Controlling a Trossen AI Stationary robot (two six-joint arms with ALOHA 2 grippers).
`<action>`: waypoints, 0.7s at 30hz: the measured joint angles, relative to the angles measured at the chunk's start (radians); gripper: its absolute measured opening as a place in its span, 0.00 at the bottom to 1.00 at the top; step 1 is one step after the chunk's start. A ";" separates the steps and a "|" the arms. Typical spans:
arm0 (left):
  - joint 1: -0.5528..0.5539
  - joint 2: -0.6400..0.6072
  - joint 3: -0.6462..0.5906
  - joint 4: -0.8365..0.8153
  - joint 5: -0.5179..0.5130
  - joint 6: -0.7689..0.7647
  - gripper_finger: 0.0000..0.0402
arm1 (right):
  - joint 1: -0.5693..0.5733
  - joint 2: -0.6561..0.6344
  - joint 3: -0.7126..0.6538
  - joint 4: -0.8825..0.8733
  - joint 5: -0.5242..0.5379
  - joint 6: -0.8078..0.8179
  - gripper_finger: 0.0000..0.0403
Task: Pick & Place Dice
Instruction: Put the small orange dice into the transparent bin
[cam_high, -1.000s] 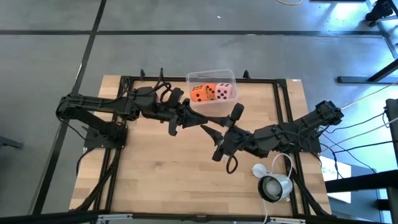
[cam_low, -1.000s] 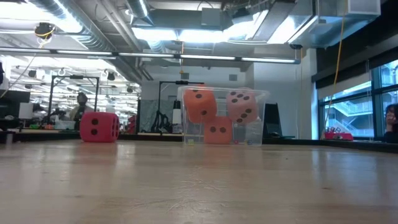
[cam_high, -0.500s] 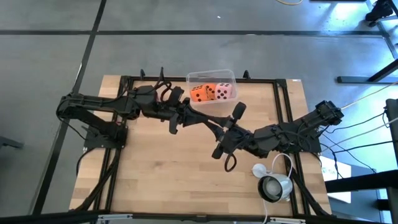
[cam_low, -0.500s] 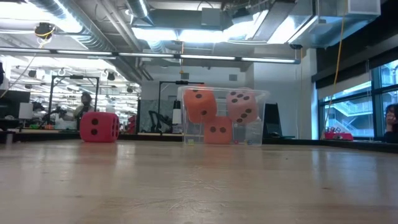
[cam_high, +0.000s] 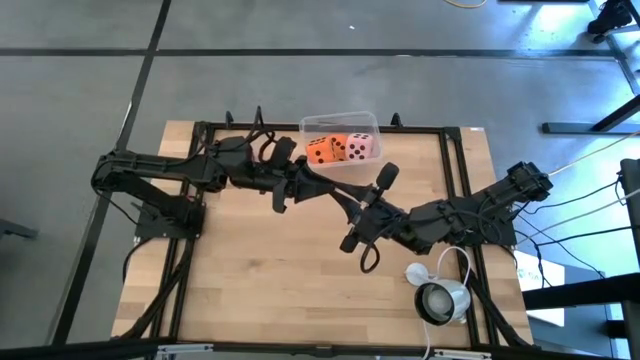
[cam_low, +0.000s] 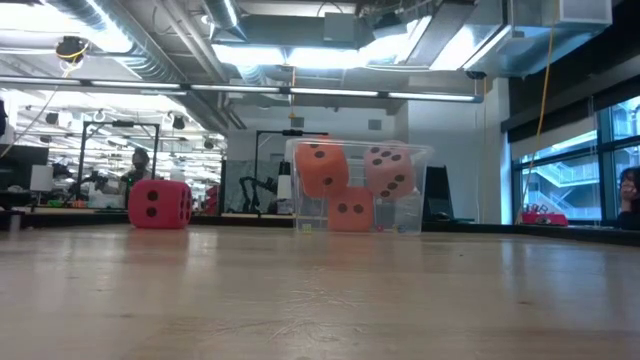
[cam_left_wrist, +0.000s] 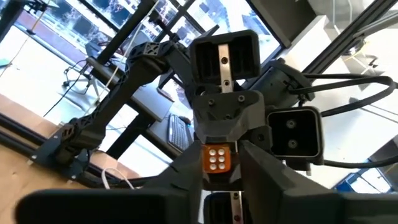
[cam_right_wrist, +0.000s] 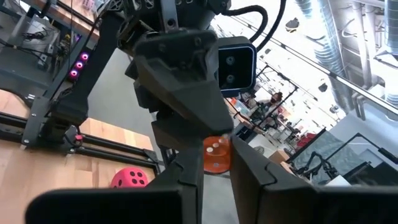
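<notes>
Meeting above the counter centre, both end effectors face tip to tip around a small orange foam die. Right end effector pinches it; left end effector flanks it, contact unclear. Clear plastic bin at the far edge holds three dice. Red die sits on the counter.
</notes>
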 joint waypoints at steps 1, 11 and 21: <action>0.000 0.000 0.000 0.002 0.001 -0.003 0.25 | 0.000 0.000 0.000 0.001 0.002 0.000 0.12; 0.009 -0.003 0.000 0.027 0.059 -0.012 0.47 | 0.011 0.000 0.000 0.020 0.012 0.000 0.12; 0.063 -0.006 0.000 0.020 0.186 -0.012 0.49 | 0.011 -0.003 0.000 0.080 0.112 -0.004 0.12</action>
